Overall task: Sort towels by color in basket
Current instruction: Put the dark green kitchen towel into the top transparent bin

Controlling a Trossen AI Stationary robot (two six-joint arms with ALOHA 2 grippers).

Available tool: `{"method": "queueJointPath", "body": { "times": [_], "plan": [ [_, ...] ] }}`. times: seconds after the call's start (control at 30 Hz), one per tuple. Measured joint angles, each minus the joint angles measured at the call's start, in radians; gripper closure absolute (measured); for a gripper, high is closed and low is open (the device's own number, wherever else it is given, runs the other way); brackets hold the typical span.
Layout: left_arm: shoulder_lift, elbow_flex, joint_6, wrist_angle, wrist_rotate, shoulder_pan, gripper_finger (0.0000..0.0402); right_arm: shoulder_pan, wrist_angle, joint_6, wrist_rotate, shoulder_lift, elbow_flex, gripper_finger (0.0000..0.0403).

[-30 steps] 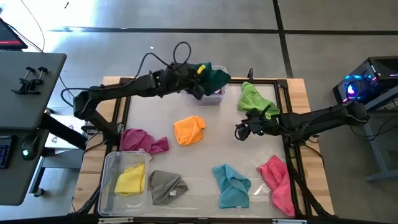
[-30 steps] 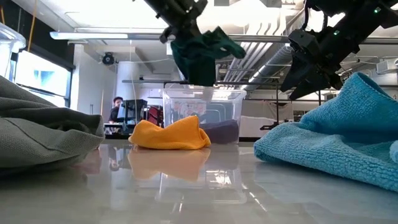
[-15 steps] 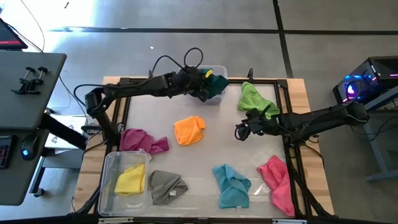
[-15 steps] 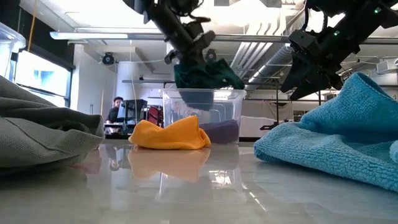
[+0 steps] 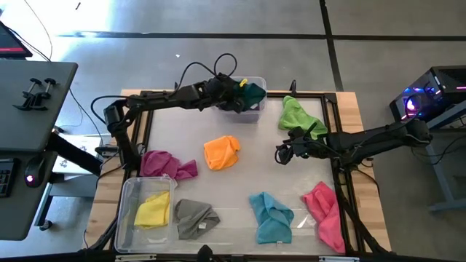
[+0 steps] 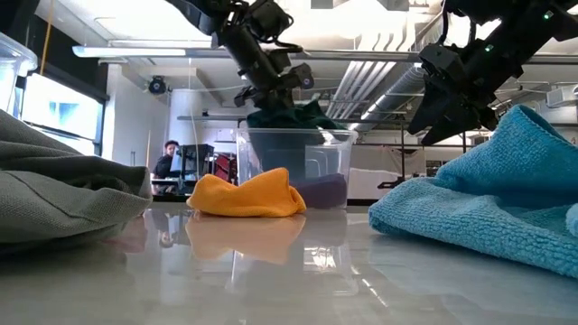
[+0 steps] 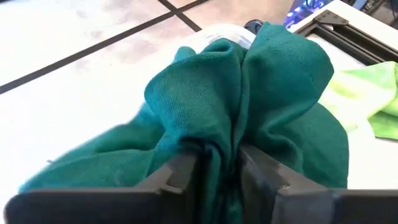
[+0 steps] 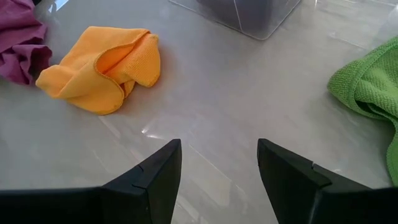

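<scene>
My left gripper (image 5: pixel 234 90) is opening around the dark green towel (image 5: pixel 252 92) at the clear bin (image 5: pixel 255 115) by the table's far edge. In the low view the towel (image 6: pixel 291 119) fills the bin's top, and a purple towel (image 6: pixel 321 190) lies at its bottom. My right gripper (image 5: pixel 279 154) hovers open over bare table right of centre, near the lime towel (image 5: pixel 297 116). The orange towel (image 5: pixel 221 151) lies mid-table. Yellow (image 5: pixel 153 209) sits in the near-left bin (image 5: pixel 131 191). My left gripper (image 7: pixel 217 171) has a bunched, several-layered fold of the dark green towel (image 7: pixel 219 134) between its two fingers. It comes from the table's left, slanting down. The cloth bulges beyond the fingers, and its lower part rests inside the far bin (image 6: pixel 336 153).
Magenta (image 5: pixel 166 164), grey (image 5: pixel 195 217), cyan (image 5: pixel 271 215) and pink (image 5: pixel 324 212) towels lie on the table's left and near parts. A black frame (image 5: pixel 339 131) edges the table. Bare surface lies between the orange and lime towels. A person sits far behind in the low view.
My left gripper has moved down toward the far bin and begun to open. The dark green towel, which hung clear above the bin, has sunk into its top and bunched up there. My right arm kept still.
</scene>
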Motion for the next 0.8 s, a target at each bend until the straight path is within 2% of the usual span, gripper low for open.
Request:
{"method": "queueJointPath", "body": {
  "times": [0.37,0.6,0.8],
  "plan": [
    [0.0,0.0,0.0,-0.001,0.01,0.005,0.0238,0.0,0.0,0.0,0.0,0.0,0.0,0.0199],
    [0.0,0.0,-0.009,-0.001,0.009,0.005,0.0217,0.0,0.0,0.0,0.0,0.0,0.0,0.0199],
    [0.0,0.0,-0.074,-0.001,0.034,0.018,0.0209,0.0,0.0,0.0,-0.001,0.0,0.0,0.0199]
  ]
}}
